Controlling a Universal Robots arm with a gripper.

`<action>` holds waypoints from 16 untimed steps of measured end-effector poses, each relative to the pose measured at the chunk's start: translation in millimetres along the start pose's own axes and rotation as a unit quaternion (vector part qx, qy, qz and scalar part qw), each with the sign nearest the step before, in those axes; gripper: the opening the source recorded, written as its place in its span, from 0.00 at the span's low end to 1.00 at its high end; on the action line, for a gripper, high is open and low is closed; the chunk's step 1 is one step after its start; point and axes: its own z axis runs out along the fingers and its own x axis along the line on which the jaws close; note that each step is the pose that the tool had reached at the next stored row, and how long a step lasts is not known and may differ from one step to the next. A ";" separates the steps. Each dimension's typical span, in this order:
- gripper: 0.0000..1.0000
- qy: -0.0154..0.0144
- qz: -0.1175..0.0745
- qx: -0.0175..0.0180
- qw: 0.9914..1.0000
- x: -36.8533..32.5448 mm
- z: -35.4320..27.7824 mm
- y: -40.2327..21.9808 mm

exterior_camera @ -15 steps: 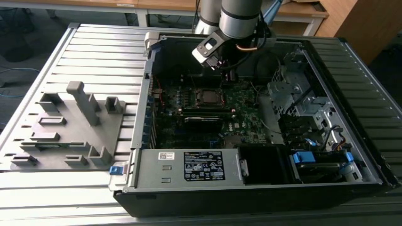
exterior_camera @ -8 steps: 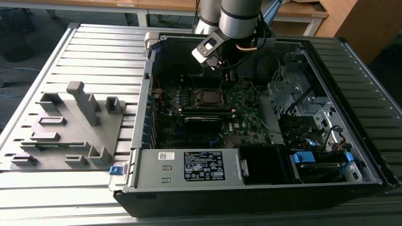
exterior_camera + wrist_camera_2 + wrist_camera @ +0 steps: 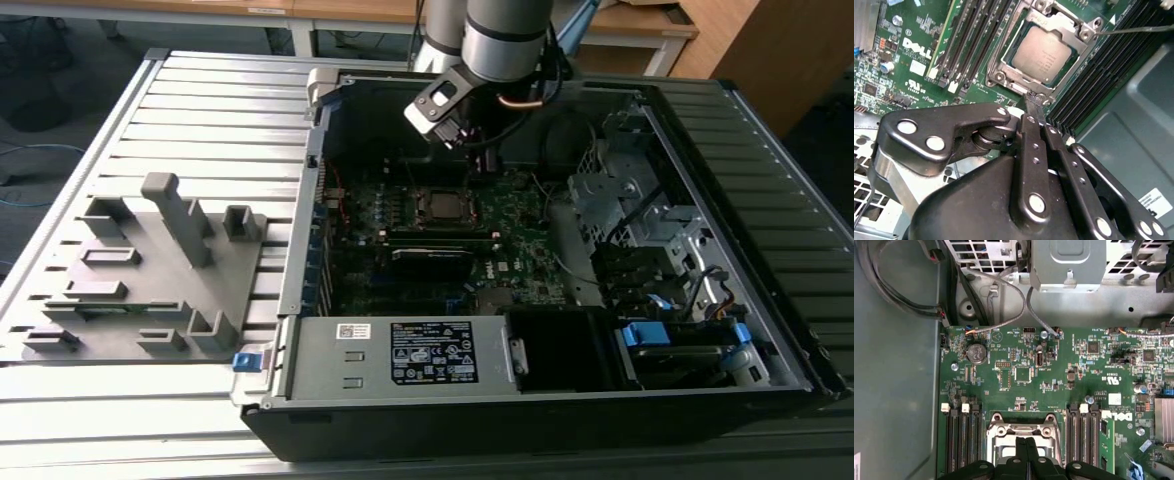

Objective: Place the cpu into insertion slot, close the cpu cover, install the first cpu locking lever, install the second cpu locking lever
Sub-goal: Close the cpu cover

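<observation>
The cpu [image 3: 1043,54], a dull silver square, lies in the insertion slot [image 3: 995,70] on the green motherboard. The silvery cpu cover [image 3: 1068,24] lies flat around the chip's top. A thin metal locking lever [image 3: 1136,29] sticks out past one corner of the socket. My gripper [image 3: 1033,100] hangs just above the socket's edge with its black fingers pressed together, shut, and nothing visible between them. In the first wrist view my gripper [image 3: 1027,441] overlaps the cover frame [image 3: 1021,430]. In the exterior view my gripper [image 3: 467,148] hovers above the socket [image 3: 441,205] inside the open computer case.
Long black memory slots [image 3: 974,45] flank the socket on both sides. A drive cage [image 3: 641,215] and cables [image 3: 914,300] crowd the case on the exterior view's right. A power supply [image 3: 427,352] sits at the case front. A grey fixture [image 3: 147,270] lies on the exterior view's left.
</observation>
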 end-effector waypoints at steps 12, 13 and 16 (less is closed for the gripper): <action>0.11 0.000 0.000 0.000 1.000 -0.2 1.8 -15.5; 0.11 0.000 0.000 0.000 1.000 -0.2 1.8 -16.2; 0.11 0.000 0.000 0.000 1.000 -0.2 2.3 -18.9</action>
